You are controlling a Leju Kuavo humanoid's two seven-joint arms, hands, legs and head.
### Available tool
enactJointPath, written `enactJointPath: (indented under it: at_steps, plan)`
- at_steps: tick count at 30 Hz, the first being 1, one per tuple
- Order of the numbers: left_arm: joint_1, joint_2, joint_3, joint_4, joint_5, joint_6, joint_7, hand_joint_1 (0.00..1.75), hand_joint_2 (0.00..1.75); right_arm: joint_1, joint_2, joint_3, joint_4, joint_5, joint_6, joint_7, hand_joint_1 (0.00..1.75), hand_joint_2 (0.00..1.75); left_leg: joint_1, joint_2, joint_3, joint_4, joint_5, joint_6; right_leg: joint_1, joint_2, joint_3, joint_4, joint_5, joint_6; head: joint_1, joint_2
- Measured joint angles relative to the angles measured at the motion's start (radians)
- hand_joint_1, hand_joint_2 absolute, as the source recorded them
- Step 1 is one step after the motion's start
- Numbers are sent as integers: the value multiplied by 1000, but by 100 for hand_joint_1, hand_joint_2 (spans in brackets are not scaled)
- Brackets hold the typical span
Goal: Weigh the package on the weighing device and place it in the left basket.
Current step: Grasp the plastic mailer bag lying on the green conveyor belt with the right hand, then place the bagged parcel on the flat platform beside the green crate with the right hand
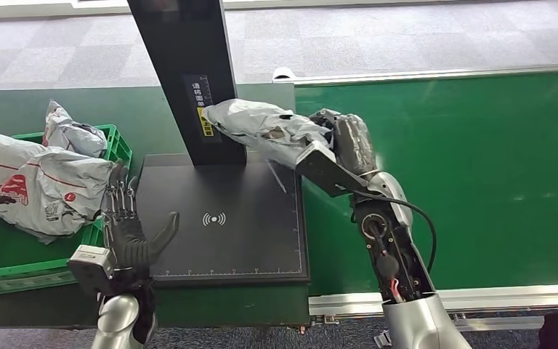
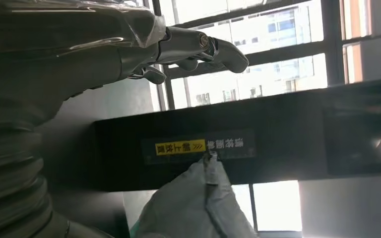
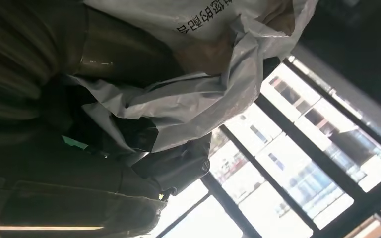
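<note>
Grey crumpled package (image 1: 265, 127), black weighing device (image 1: 225, 218) with yellow label (image 1: 206, 122), green basket (image 1: 14, 273), green conveyor belt (image 1: 494, 174)

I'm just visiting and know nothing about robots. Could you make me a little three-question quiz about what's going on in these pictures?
1. True or false: the left hand holds the package.
2. Which hand carries the grey package over the black scale? A) left B) right C) neither
3. Fill in: the green basket beside the scale already holds other ______.

Key:
1. False; the left hand is open and holds nothing.
2. B; the right hand grips it, in front of the scale's black post.
3. Packages.
</note>
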Motion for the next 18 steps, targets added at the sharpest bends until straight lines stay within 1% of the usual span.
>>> enactJointPath:
  at_steps: [5,9,12,14,15,18]
  plan:
    - [3,2,27,-54,26,1,0,0,175,-25,70,75,139,-42,41,-25,175,175,0,0,0,0,0,0,0,0,0,0,0,0,0,0]
    - [5,1,34,-82,27,0,0,0,175,-36,112,118,220,-83,74,-48,0,175,0,0,0,0,0,0,0,0,0,0,0,0,0,0]
    - [3,1,37,-86,26,-3,0,0,175,-38,130,132,259,-147,114,-69,0,175,0,0,0,0,0,0,0,0,0,0,0,0,0,0]
    - [1,2,40,-86,22,-6,0,0,175,-41,136,131,279,-216,172,-89,0,175,0,0,0,0,0,0,0,0,0,0,0,0,0,0]
    - [0,2,41,-85,19,-8,0,0,175,-42,137,127,289,-266,221,-104,0,175,0,0,0,0,0,0,0,0,0,0,0,0,0,0]
    - [-4,2,44,-83,5,-15,0,0,175,-44,137,98,311,-443,414,-161,0,175,0,0,0,0,0,0,0,0,-1,0,0,0,0,0]
